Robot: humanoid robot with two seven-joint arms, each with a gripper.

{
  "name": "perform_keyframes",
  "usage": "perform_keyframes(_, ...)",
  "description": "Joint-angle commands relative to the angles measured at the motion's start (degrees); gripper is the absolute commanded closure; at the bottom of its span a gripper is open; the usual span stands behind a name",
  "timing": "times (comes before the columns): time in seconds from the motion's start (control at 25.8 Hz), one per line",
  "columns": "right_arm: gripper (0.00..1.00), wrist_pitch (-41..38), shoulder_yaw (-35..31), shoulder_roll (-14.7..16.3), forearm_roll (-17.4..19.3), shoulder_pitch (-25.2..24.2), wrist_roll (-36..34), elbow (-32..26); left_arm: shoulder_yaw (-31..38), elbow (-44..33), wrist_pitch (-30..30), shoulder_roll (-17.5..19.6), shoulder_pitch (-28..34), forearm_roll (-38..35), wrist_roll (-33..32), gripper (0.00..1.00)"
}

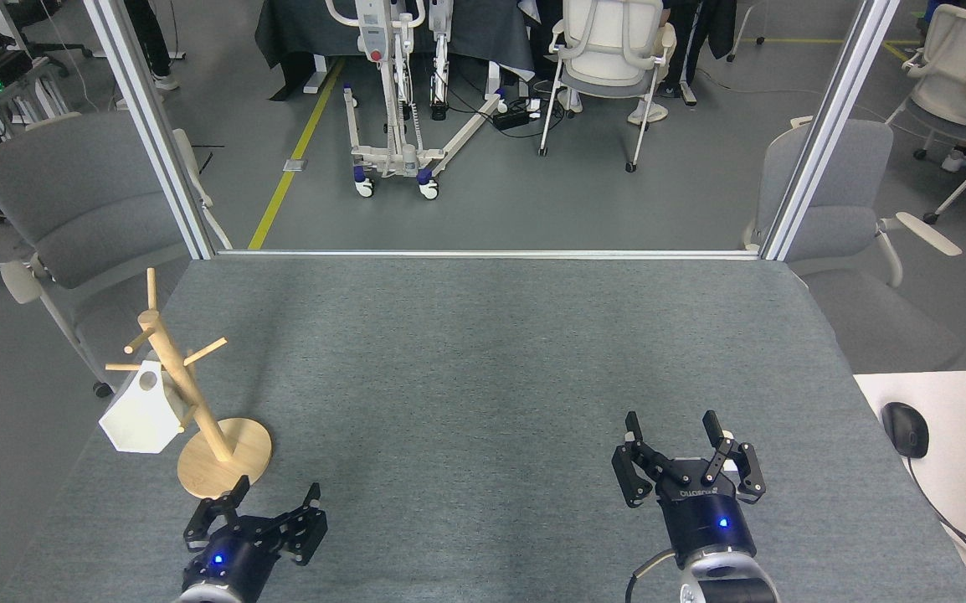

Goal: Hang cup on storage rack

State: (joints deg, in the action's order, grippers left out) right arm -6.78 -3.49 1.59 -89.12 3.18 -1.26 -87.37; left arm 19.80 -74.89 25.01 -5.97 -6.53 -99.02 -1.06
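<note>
Grey felt-like cloth covers the bench (483, 377), which fills the middle and lower part of the frame, edged at the back by a silver rail and two slanted aluminium posts. Beyond it lies grey floor with a yellow line, a white wheeled lift frame (391, 92) at upper centre, and office chairs at left, top and right. A white desk corner at the lower right carries a black mouse (905, 429) and part of a keyboard.

At the lower left of the bench stands the storage rack (198, 410), light wood, its post leaning toward the upper left from a round flat base. The cup (141, 413), white and faceted, hangs on a lower peg on the rack's left side, with its hexagonal mouth pointing down and left and a round hole showing near its top.

The right gripper (688, 452), at lower right, has its black fingers spread apart with nothing between them; small white lettering is printed on its body, too small to read. The left gripper (255, 517), at lower centre-left, is also spread wide and empty, a blue light glowing on its housing. It sits just below the rack's base, apart from it, with the cup up and to its left.
</note>
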Motion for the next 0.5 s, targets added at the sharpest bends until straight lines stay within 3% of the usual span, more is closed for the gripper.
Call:
perform_keyframes(0.0, 0.01, -0.07, -0.03, 0.17, 0.00, 0.34, 0.12, 0.01, -11.45, -1.05, -10.42, -1.77, -2.61, 3.92, -0.61, 0.01)
perform_keyframes(0.12, 0.01, -0.07, -0.03, 0.08, 0.00, 0.51, 0.12, 0.01, -19.54, -1.49, -21.05, -1.94, -6.21, 4.54, -1.84, 0.01)
perform_keyframes(0.23, 0.01, -0.16, -0.12, 0.17, 0.09, 2.27, 0.12, 0.62, -26.13, -3.07, -27.65, -2.03, -7.44, 4.71, -2.81, 0.01)
perform_keyframes(0.39, 0.01, -0.25, -0.03, 0.17, 0.00, 3.15, 0.12, 0.89, -28.42, -11.42, -29.67, -1.85, -6.04, 6.21, -3.16, 0.01)
perform_keyframes(0.46, 0.01, -0.25, -0.03, 0.08, 0.09, 3.41, 0.21, 0.89, -28.42, -15.98, -29.14, -1.77, -2.35, 6.47, -4.22, 0.01)
